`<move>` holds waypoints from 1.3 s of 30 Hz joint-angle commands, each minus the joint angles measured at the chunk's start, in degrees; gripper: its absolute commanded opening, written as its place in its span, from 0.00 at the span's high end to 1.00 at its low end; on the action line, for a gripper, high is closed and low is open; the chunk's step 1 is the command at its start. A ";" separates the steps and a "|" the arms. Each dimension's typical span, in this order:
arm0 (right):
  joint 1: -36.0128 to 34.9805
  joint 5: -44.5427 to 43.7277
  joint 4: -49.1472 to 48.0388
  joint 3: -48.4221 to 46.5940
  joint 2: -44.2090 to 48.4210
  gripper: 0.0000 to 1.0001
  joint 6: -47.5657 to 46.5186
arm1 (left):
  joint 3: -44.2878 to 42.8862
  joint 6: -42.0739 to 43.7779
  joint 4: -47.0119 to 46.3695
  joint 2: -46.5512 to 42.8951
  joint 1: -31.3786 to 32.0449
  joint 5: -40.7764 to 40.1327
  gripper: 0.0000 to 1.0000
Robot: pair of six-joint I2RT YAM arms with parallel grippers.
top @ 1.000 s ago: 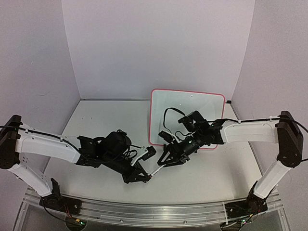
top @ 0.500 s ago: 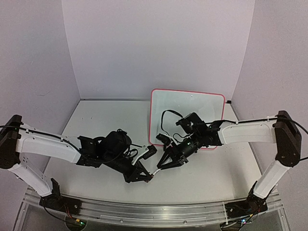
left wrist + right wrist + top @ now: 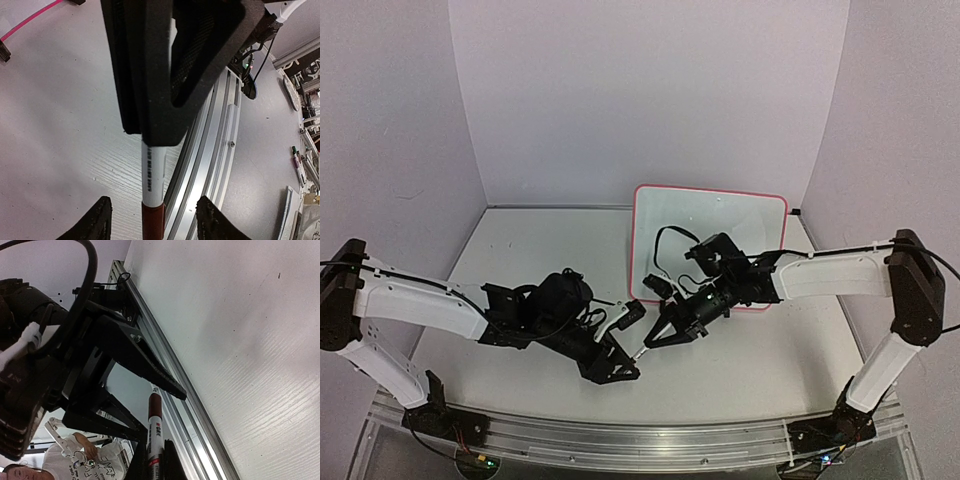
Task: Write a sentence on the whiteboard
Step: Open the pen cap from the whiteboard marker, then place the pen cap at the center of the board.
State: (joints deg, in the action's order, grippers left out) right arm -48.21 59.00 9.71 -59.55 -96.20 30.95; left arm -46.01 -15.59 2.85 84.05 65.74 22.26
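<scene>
The whiteboard (image 3: 712,214), white with a thin pink-red frame, sits at the back right of the table; no sentence shows on its visible face, and my right arm covers its lower part. A white marker (image 3: 155,426) with a dark red cap hangs over the table's front middle. My right gripper (image 3: 155,461) is shut on its barrel. My left gripper (image 3: 156,222) is open, its fingers (image 3: 101,221) standing apart on either side of the red cap without touching it. In the top view the marker (image 3: 642,351) bridges my right gripper (image 3: 661,335) and my left gripper (image 3: 623,366).
An aluminium rail (image 3: 650,440) runs along the table's near edge, just below the marker in both wrist views. Lilac walls close in the back and sides. A black cable (image 3: 670,235) loops over the right wrist in front of the board.
My right gripper closed on the marker's barrel. My left gripper, which held the marker before, opened and let go of it. Both arms stayed almost where they were.
</scene>
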 commanded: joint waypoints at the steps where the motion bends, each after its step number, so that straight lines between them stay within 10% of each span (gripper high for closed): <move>1: -0.38 0.75 -3.78 -0.92 1.81 1.00 0.51 | 0.49 -0.41 -2.18 -1.37 0.36 -0.68 0.40; 13: 2.19 1.92 -4.28 0.99 4.30 1.00 0.10 | 1.06 0.24 -2.29 -1.84 0.36 1.05 1.00; 29: 11.93 4.88 5.01 2.90 11.34 1.00 -7.73 | 4.05 1.49 0.05 -4.51 0.30 -1.83 1.00; 39: 16.17 -2.21 9.13 1.72 16.31 1.00 -9.10 | 5.08 -5.60 7.13 -6.75 -0.72 -24.39 1.00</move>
State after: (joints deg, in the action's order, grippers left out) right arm -32.05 61.68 17.19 -55.88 -82.30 23.51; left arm -39.15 -17.21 5.69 78.14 65.72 10.86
